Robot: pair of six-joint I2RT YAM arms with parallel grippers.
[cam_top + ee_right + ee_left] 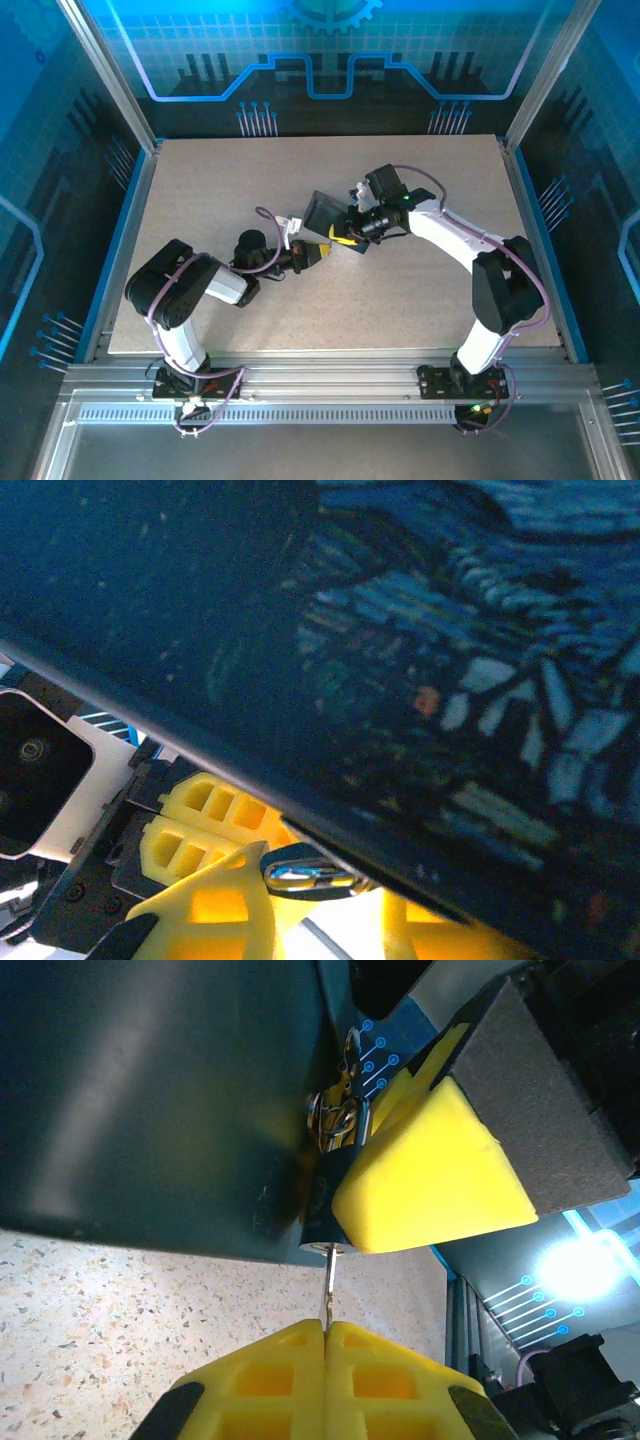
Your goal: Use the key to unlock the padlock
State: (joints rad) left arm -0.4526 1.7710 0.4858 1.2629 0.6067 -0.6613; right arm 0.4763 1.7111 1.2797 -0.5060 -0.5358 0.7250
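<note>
Pinching the key [327,1285] in its fully closed left gripper [325,1328], tip at the keyhole of the padlock [325,1195] that the right gripper [343,235] clamps beside the starry tin [150,1090] near the table's [200,190] middle, the robot probably needs next to seat and steadily twist it.

Layout, top view, 12 o'clock at the far edge.
- Tin [322,210] on the table [230,190], just toward 12 o'clock of centre.
- Left arm bolted at the 7 o'clock edge and right arm at the 5 o'clock edge, well apart.
- Left gripper [318,254] at 7 o'clock of the tin. Right gripper [345,236] at 5 o'clock of the tin. The two nearly meet tip to tip at the tin's near side.

Left wrist view:
- Padlock [322,1195] just beside the tin's edge, with the tin at its 9 o'clock.
- One right-gripper finger [430,1180] touches the padlock from 3 o'clock.
- Key [327,1285] at the padlock's 6 o'clock, its tip at the underside and its other end between the left fingertips.
</note>
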